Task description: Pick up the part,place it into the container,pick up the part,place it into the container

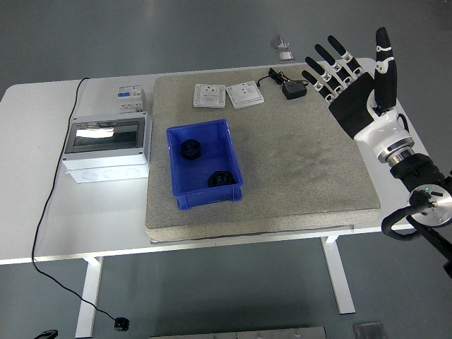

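A blue container (205,164) stands on the grey mat (296,176), left of centre. Two black parts lie inside it: one (191,149) near the back and one (219,179) near the front right corner. My right hand (349,78) is raised high over the mat's far right corner, palm showing, fingers spread, holding nothing. It is far from the container. My left arm is out of view.
Two white switch plates (210,95) (244,93) and a black power adapter (293,90) with its cord lie at the mat's back edge. A grey electrical box (106,147) with a clear lid stands left of the mat, a small breaker (131,97) behind it.
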Robot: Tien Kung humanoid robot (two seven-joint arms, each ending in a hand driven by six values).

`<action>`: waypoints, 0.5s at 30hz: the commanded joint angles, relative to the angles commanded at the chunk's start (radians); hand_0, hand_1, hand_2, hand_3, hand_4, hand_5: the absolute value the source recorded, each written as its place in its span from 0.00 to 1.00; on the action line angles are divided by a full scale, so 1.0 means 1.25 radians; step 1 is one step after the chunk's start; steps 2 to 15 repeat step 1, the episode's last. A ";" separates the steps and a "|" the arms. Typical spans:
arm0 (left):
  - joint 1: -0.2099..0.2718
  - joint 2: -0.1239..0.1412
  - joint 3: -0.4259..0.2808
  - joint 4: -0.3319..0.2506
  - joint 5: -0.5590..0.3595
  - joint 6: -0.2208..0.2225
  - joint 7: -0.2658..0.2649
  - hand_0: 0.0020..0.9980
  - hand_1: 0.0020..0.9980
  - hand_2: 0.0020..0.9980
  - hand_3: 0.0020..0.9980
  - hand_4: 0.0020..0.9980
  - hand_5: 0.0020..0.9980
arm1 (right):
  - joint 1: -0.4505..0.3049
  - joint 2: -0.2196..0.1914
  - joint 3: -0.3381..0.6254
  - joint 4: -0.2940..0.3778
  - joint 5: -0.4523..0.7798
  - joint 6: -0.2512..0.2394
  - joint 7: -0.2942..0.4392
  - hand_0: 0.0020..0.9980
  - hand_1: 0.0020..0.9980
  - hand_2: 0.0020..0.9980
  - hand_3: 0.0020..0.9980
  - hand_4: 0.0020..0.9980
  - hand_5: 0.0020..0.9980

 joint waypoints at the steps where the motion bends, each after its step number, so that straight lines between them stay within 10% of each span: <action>1: 0.000 -0.001 0.003 0.000 -0.004 0.001 -0.002 0.74 0.74 0.75 0.84 0.93 1.00 | -0.007 0.000 0.004 -0.004 0.020 0.002 0.000 0.96 0.89 0.90 0.76 1.00 1.00; 15: 0.000 -0.001 0.003 0.000 -0.004 0.001 -0.002 0.74 0.74 0.75 0.84 0.93 1.00 | -0.007 0.000 0.004 -0.004 0.020 0.002 0.000 0.96 0.89 0.90 0.76 1.00 1.00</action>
